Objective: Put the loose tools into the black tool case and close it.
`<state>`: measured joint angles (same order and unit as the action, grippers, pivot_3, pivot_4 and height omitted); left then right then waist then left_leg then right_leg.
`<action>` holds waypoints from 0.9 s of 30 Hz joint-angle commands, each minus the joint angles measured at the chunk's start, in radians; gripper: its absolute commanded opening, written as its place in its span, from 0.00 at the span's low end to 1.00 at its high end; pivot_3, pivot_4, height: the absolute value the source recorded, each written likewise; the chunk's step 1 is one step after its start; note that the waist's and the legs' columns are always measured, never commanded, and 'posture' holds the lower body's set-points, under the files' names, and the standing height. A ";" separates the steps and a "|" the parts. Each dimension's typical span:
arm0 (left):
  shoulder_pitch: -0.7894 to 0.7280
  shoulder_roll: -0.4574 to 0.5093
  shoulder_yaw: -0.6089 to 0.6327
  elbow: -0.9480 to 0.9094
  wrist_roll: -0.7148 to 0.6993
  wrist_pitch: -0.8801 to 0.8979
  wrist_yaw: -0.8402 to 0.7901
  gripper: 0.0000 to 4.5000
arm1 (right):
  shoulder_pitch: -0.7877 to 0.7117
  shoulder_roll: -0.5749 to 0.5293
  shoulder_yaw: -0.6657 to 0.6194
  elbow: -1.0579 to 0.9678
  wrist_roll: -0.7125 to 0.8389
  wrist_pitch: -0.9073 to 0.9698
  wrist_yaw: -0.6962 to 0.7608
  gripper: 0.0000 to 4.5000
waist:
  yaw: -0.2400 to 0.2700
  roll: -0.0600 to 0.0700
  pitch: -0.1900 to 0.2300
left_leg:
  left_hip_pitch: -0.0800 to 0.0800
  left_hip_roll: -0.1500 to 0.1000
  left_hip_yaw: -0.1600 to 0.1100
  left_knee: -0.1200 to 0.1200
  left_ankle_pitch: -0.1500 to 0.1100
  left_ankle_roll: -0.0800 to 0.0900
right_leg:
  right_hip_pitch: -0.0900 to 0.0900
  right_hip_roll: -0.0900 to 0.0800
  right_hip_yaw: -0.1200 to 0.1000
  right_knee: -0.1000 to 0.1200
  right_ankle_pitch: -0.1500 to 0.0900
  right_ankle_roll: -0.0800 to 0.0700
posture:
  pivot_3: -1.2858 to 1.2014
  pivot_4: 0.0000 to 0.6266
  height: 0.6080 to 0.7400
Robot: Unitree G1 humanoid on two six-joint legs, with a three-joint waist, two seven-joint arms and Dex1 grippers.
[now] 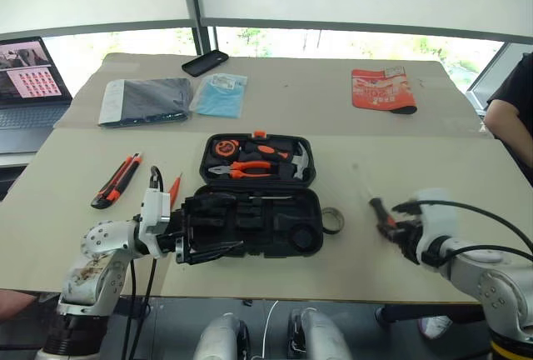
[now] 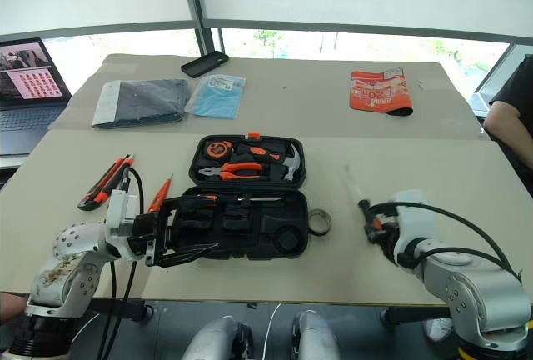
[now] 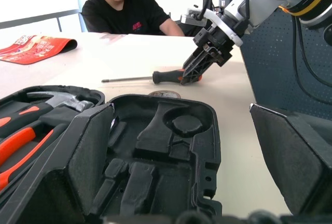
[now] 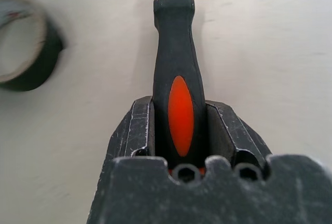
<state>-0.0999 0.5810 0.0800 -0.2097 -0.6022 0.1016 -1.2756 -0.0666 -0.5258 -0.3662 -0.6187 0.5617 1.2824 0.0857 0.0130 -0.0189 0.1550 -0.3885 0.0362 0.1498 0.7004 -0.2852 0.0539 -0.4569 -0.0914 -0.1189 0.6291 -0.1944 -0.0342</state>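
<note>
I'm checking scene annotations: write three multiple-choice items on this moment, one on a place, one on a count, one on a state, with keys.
1. The tape roll lies:
A. inside the case
B. on the table beside the tool case
C. on the laptop

2. Orange-handled pliers in the case's far half:
A. one
B. two
C. three

3. The right end effector is:
A. wide open over bare table
B. gripping the tape roll
C. closed around a screwdriver handle

Key: B, the roll sits off the case's right edge; A, a single pliers lies there; C, the fingers flank the black-and-orange handle.

One open tool case, one utility knife, two screwdrivers, one tape roll.
</note>
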 commanded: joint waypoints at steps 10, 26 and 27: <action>0.188 0.003 0.162 -0.006 0.021 -0.070 0.126 1.00 | -0.510 -0.265 0.633 0.330 -0.261 -0.808 0.909 0.23 | -0.037 -0.002 0.002 | 0.006 0.001 -0.002 -0.005 0.002 0.000 | 0.000 0.007 0.004 0.000 0.000 -0.001 | 0.52 0.24 1.00; 0.381 0.034 0.312 -0.103 -0.011 -0.061 0.173 1.00 | -0.707 -0.129 0.914 0.596 -0.566 -0.830 1.064 0.23 | -0.012 -0.003 0.003 | -0.001 -0.001 -0.002 0.001 0.002 -0.002 | 0.000 -0.008 -0.003 -0.002 0.001 -0.004 | 0.52 0.24 1.00; 0.376 0.035 0.310 -0.098 -0.007 -0.062 0.174 1.00 | -0.706 -0.129 0.915 0.600 -0.575 -0.826 1.065 0.23 | -0.012 -0.003 0.003 | -0.001 -0.001 -0.002 0.001 0.002 -0.002 | -0.001 -0.008 -0.003 -0.002 0.001 -0.004 | 0.52 0.24 1.00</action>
<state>0.2805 0.6053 0.3763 -0.2808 -0.5951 0.0493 -1.1066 -0.7678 -0.6508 0.5448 -0.0202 0.0165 0.4490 1.1478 0.0007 -0.0217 0.1581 -0.3892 0.0348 0.1477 0.7018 -0.2834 0.0518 -0.4576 -0.0995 -0.1219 0.6277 -0.1935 -0.0383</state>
